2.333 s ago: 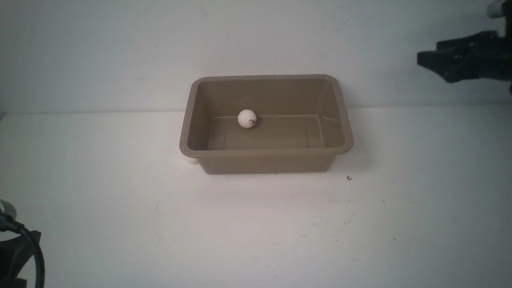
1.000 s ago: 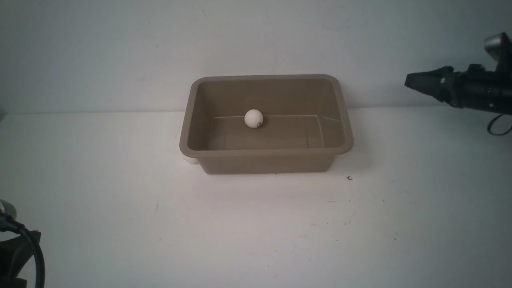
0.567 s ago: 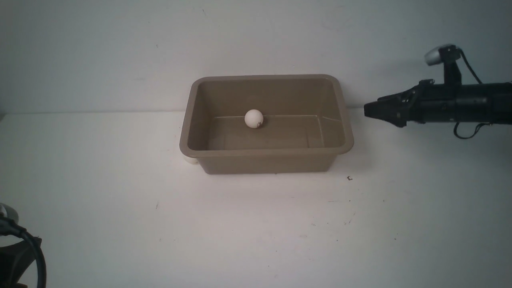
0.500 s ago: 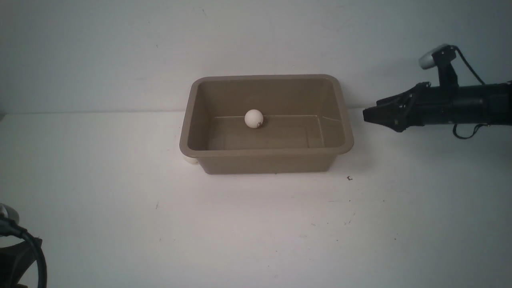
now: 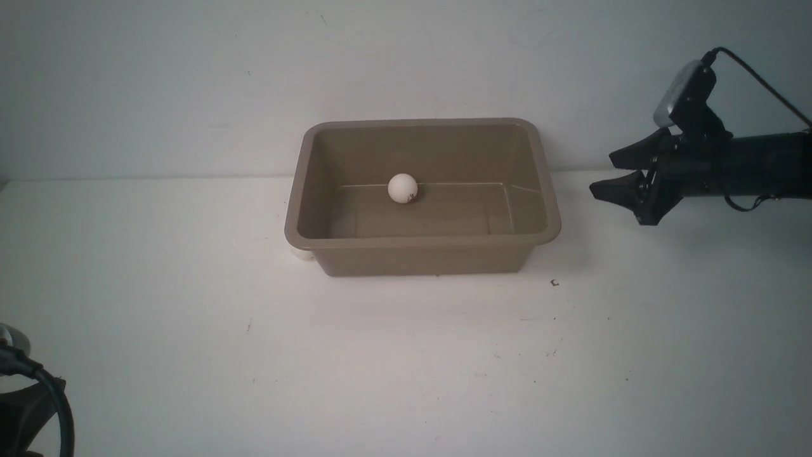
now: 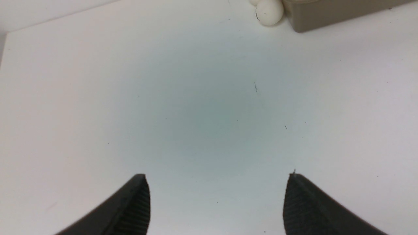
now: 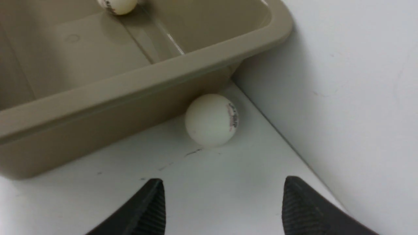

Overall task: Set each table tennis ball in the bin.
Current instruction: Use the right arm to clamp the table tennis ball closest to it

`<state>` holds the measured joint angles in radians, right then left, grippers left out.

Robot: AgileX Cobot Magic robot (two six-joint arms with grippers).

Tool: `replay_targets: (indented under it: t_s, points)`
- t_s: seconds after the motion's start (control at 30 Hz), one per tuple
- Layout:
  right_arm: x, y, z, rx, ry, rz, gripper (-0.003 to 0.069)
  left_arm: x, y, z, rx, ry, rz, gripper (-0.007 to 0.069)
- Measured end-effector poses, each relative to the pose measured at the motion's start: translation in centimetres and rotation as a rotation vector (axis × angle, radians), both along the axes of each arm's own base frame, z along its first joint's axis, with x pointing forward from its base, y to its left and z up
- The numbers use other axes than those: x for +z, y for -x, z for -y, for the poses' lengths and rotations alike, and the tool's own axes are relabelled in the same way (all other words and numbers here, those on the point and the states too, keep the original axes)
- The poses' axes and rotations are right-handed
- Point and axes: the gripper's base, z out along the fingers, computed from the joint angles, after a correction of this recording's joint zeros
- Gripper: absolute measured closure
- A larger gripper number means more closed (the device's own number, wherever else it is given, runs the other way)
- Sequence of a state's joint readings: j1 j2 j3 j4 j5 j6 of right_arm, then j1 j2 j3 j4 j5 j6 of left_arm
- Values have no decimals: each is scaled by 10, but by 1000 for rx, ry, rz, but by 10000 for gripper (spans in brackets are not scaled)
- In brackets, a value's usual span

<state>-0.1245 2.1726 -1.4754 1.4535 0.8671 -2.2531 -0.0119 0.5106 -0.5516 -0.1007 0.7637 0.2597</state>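
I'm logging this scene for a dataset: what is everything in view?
table: one, white.
wall: one, pale, behind.
bin: one, grey-brown, on the table by the wall.
ball inside the bin: one, white, far side of floor.
ball at bin's front left corner: one, white, outside; maybe another beside it.
ball at bin's far right corner: one, white, outside.
left tool: one, black, open, empty.
right tool: one, black, open, right of the bin.

bin [image 5: 422,241] smooth plastic, slight sheen; ball [image 5: 403,188] matt; table [image 5: 406,355] matt, scuffed.
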Motion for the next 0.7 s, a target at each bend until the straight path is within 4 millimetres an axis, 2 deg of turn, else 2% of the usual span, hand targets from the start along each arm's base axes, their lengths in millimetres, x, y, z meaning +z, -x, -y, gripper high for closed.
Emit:
replay_targets:
  t_s: [0.17,0.53,0.7]
  points:
    - [3,-4,-5,-31,-14,42,217,0,0,0,0,0,1,134]
    - [0,-10,-52,-81,76,70,217,0,0,0,0,0,1,134]
    - [1,-11,-55,-92,68,70,217,0,0,0,0,-1,1,134]
